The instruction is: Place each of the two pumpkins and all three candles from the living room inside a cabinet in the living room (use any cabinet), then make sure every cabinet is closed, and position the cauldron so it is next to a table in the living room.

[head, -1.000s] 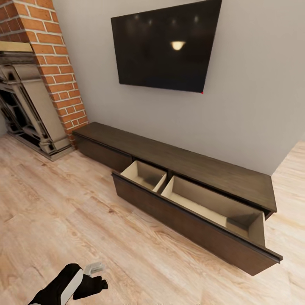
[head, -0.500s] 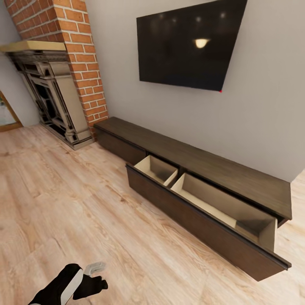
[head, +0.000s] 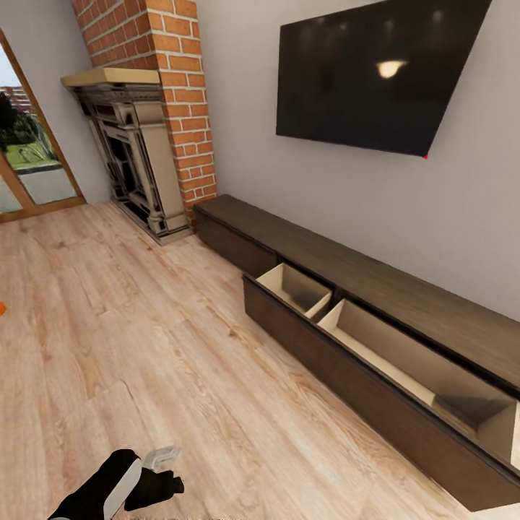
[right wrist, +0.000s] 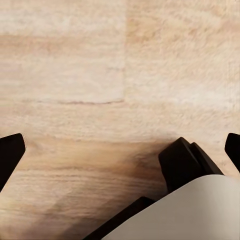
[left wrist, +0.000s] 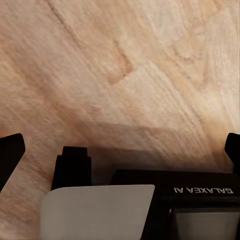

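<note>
The long low dark brown cabinet (head: 339,271) stands against the grey wall in the head view. Its wide drawer (head: 339,365) is pulled out over the floor, and both pale compartments look empty. The smaller front (head: 231,245) to its left is shut. A sliver of something orange (head: 1,308) lies on the floor at the picture's left edge; too little shows to name it. Candles, cauldron and table are out of view. My left gripper (left wrist: 120,150) and right gripper (right wrist: 120,150) both hang open over bare wooden floor, holding nothing. My left arm (head: 108,491) is at the bottom left.
A brick chimney with a grey fireplace (head: 137,166) stands left of the cabinet. A black TV (head: 375,72) hangs on the wall above it. A glass door (head: 29,166) is at the far left. Wooden floor (head: 144,339) stretches in front of the cabinet.
The camera has turned left: the cabinet and TV sit further right in the picture, and the glass door and orange sliver have come in. My left arm keeps its place.
</note>
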Motion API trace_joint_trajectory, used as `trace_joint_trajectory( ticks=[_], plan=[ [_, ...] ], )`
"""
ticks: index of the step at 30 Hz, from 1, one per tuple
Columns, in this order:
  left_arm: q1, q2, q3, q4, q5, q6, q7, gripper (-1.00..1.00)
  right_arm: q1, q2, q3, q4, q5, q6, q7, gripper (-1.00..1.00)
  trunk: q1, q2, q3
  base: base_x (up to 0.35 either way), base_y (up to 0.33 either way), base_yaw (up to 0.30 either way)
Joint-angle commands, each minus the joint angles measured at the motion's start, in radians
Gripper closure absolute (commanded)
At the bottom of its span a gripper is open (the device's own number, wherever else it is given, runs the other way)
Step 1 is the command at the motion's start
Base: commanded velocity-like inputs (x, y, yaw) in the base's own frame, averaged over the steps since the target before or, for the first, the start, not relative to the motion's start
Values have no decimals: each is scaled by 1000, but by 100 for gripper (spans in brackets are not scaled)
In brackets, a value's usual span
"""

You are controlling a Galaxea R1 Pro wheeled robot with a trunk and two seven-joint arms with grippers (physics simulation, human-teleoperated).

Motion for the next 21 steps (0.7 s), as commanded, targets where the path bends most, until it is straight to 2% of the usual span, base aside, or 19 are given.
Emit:
trace_joint_trajectory(
  ticks=[1,9,13,16,18,21],
  plan=[
    [0,0,0,0,0,0,0,-100,0,0,0,0,0,0,0,-100,0,0,-1,0,0,280],
    [0,1,-1,0,1,0,-1,-100,0,0,0,1,37,-1,-1,-100,0,0,-5,0,0,280],
    [0,6,3,-8,1,0,-1,-100,0,0,0,0,41,-2,-1,-100,0,0,-8,0,0,280],
    [-1,13,7,-12,0,0,1,-100,0,17,1,0,47,-5,-2,-100,0,0,-10,0,0,280],
    [-1,19,9,-14,0,0,1,-100,0,27,6,0,67,-21,-1,-100,0,0,-11,0,0,280],
    [-1,41,9,-33,0,0,1,-100,0,39,18,1,157,-72,-1,-100,-8,14,-6,0,0,280]
  ],
)
